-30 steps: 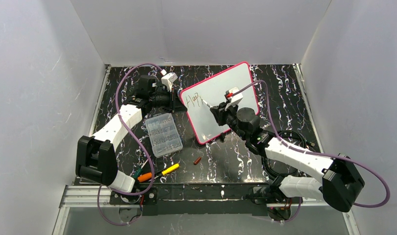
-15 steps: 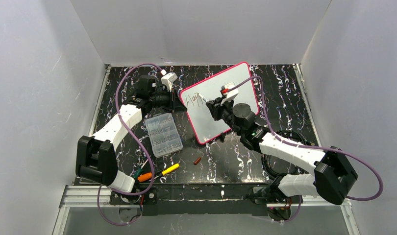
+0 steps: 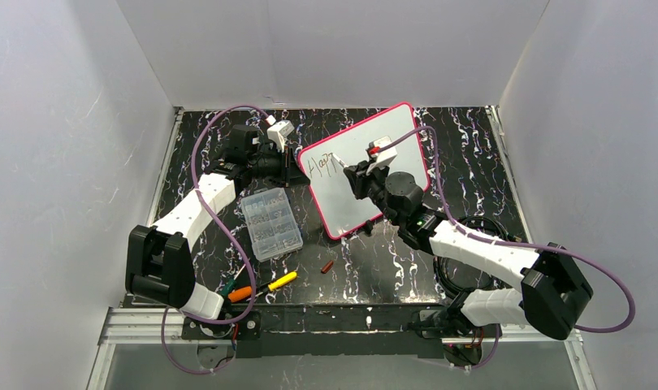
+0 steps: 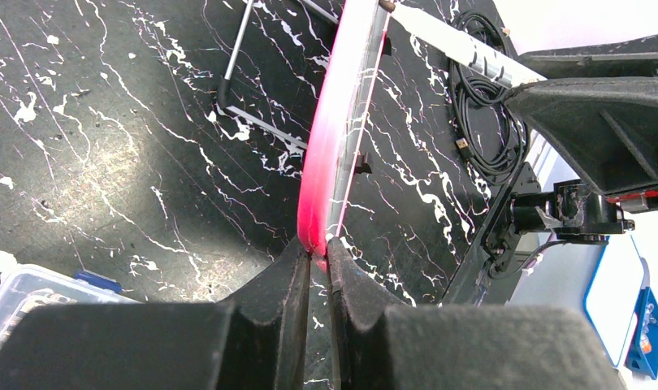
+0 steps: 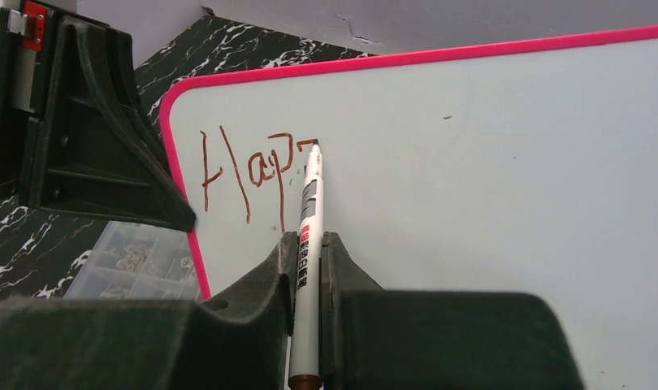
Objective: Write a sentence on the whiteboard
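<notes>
The whiteboard (image 3: pixel 342 203), white with a pink-red rim, stands tilted at the table's back centre; it fills the right wrist view (image 5: pixel 488 162) and shows edge-on in the left wrist view (image 4: pixel 342 122). My left gripper (image 4: pixel 318 248) is shut on the board's left edge; it also shows in the top view (image 3: pixel 296 169). My right gripper (image 5: pixel 309 240) is shut on a white marker (image 5: pixel 308 244), whose tip touches the board. The sentence (image 5: pixel 253 171) reads "Hap" plus a started stroke, in brownish-red, near the board's top left corner (image 3: pixel 324 163).
A clear plastic organizer box (image 3: pixel 270 223) lies left of the board. A small red cap (image 3: pixel 326 266) lies in front of it. Orange, yellow and green tools (image 3: pixel 261 286) lie near the left arm's base. A black cable coil (image 3: pixel 464 236) lies at the right.
My right gripper moved up and left along the board with the marker. A new stroke now follows "Hap". The left gripper has held still.
</notes>
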